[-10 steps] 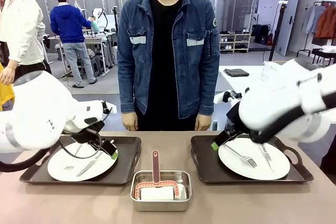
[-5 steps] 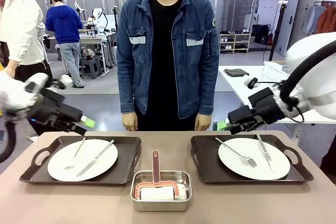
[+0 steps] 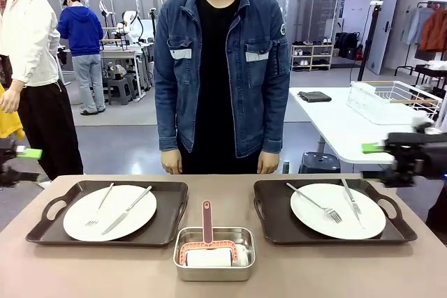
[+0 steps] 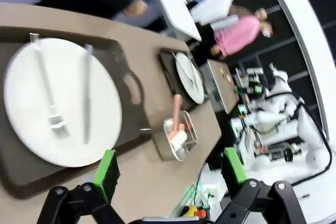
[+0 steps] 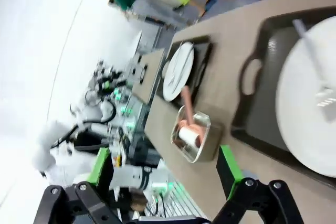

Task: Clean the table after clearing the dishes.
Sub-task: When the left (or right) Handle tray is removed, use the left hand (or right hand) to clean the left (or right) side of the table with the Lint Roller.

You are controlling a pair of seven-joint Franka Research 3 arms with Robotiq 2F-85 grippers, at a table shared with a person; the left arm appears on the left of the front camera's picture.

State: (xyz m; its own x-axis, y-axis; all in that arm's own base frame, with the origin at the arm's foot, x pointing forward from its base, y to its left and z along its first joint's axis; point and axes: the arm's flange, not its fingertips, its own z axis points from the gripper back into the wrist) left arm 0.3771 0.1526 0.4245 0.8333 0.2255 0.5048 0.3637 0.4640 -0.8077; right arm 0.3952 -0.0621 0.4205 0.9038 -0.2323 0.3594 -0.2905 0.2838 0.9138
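1. we see two dark handled trays on the table [image 3: 223,280], the left tray [image 3: 171,215] and the right tray [image 3: 271,220], well apart, one toward each end.
2. the left tray holds the left plate [image 3: 78,228], round and white, with the left fork [image 3: 98,207] and left knife [image 3: 127,209] lying on it.
3. the right tray holds the right plate [image 3: 371,228], with the right fork [image 3: 314,204] and right knife [image 3: 351,200] lying on it.
4. between the trays, nearer our edge, a steel pan [image 3: 214,274] holds a white roller [image 3: 208,258] with a red handle.
5. we count two trays, two plates, two forks, two knives, one pan and one roller.
6. the left gripper [image 3: 26,153] hangs off the table's left end and the right gripper [image 3: 374,149] off its right end. both have jaws spread wide with nothing between them.
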